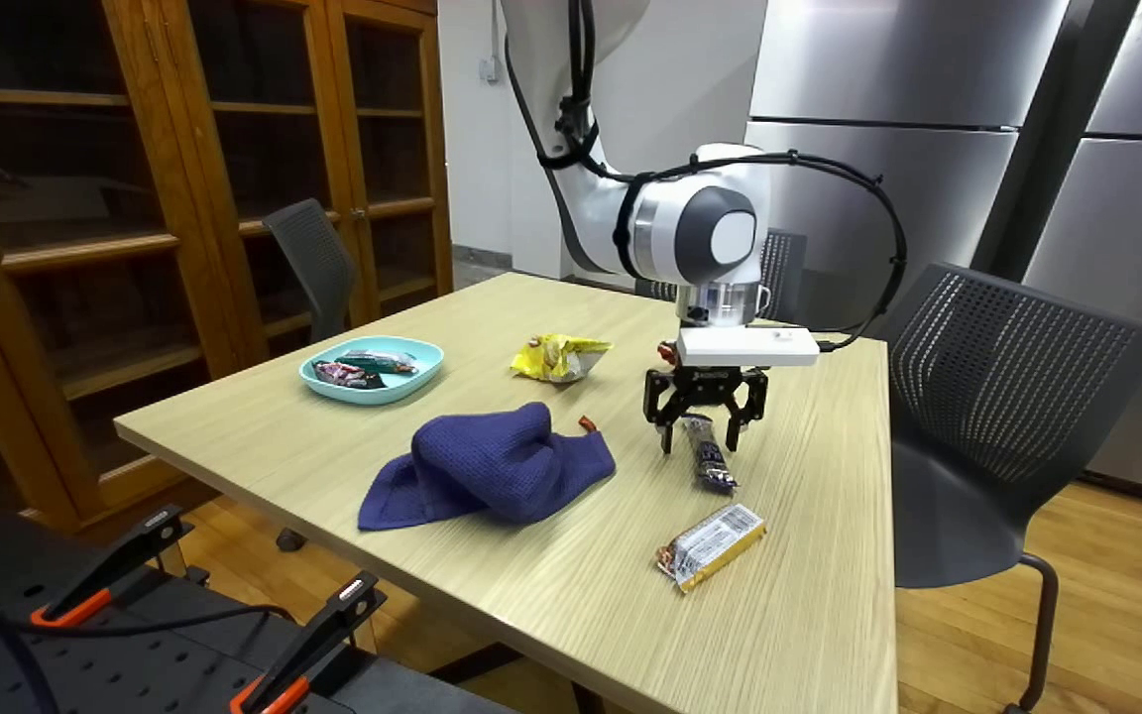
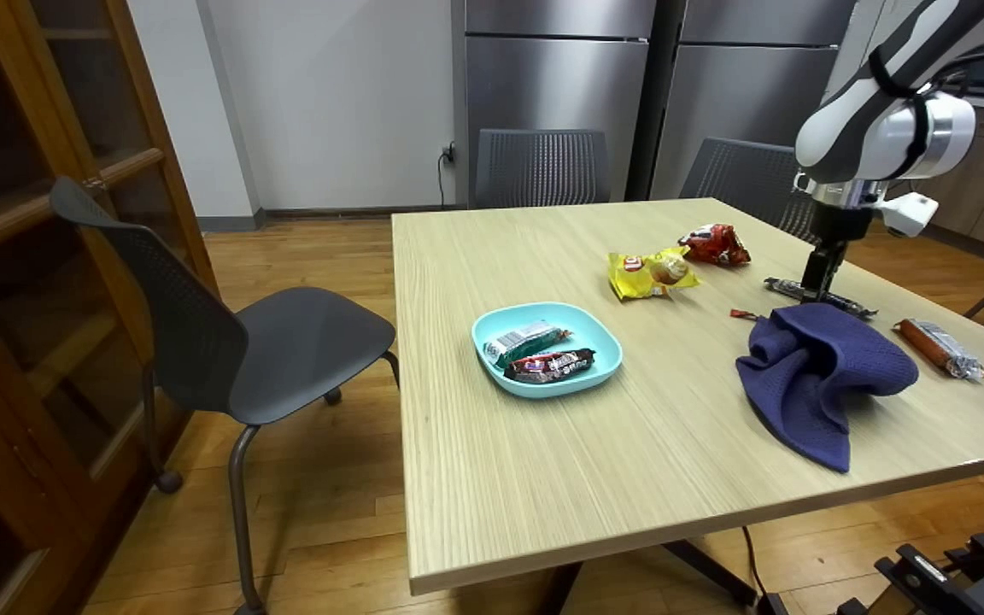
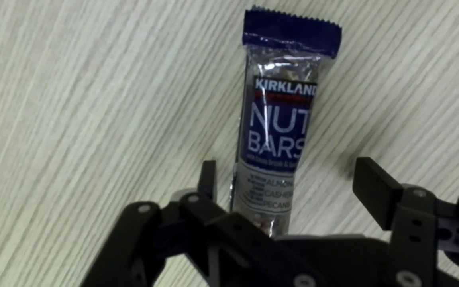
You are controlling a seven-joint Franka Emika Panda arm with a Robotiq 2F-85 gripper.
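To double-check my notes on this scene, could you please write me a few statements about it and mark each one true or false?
1. The claw is open, its jaws on either side of the nut bar. True.
2. The turquoise plate holds two wrapped snacks. True.
3. The nut bar lies on the turquoise plate. False: it lies directly on the table.
4. A yellow packet and a red packet both lie on the table. True.
5. The blue cloth is spread out flat. False: the blue cloth is bunched up.
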